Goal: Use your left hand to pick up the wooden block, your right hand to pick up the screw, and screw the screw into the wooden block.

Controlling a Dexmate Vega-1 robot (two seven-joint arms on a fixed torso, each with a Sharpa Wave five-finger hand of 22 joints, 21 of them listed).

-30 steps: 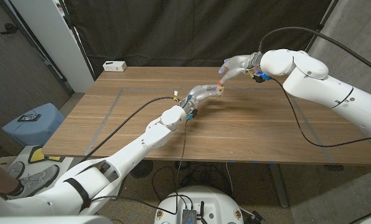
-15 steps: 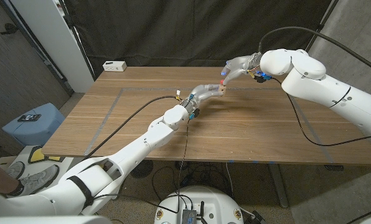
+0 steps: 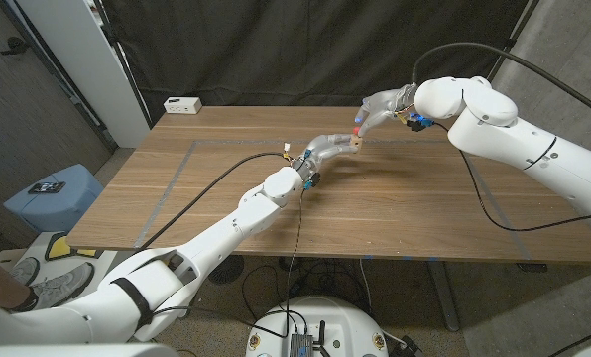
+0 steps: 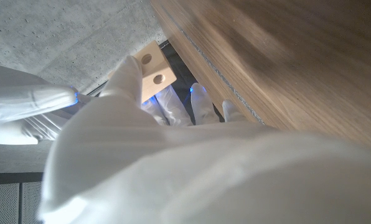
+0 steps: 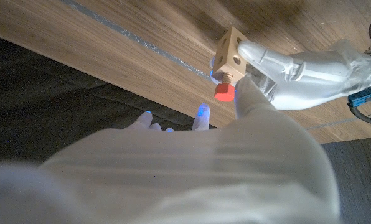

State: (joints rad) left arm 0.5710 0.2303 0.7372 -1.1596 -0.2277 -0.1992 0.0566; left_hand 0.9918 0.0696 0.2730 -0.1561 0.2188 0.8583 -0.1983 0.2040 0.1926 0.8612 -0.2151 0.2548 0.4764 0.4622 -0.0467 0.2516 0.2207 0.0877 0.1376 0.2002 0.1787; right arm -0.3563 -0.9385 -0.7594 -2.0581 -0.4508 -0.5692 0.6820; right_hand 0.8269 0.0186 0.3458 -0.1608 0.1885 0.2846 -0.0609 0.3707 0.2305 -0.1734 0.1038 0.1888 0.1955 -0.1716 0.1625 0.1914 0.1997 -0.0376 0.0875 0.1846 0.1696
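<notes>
Left robot hand (image 5: 297, 62) holds wooden block (image 5: 230, 48), screw (image 5: 222, 91) inserted.

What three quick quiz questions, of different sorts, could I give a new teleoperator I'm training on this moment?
1. True or false: the pale square wooden block lies on the wooden table.
2. Which hand holds the block: A left hand, B right hand?
3. Fill in: the red-headed screw has its tip at a ____ in the block.

Key: 1 false, it is held above the table. 2 A. 3 hole.
</notes>
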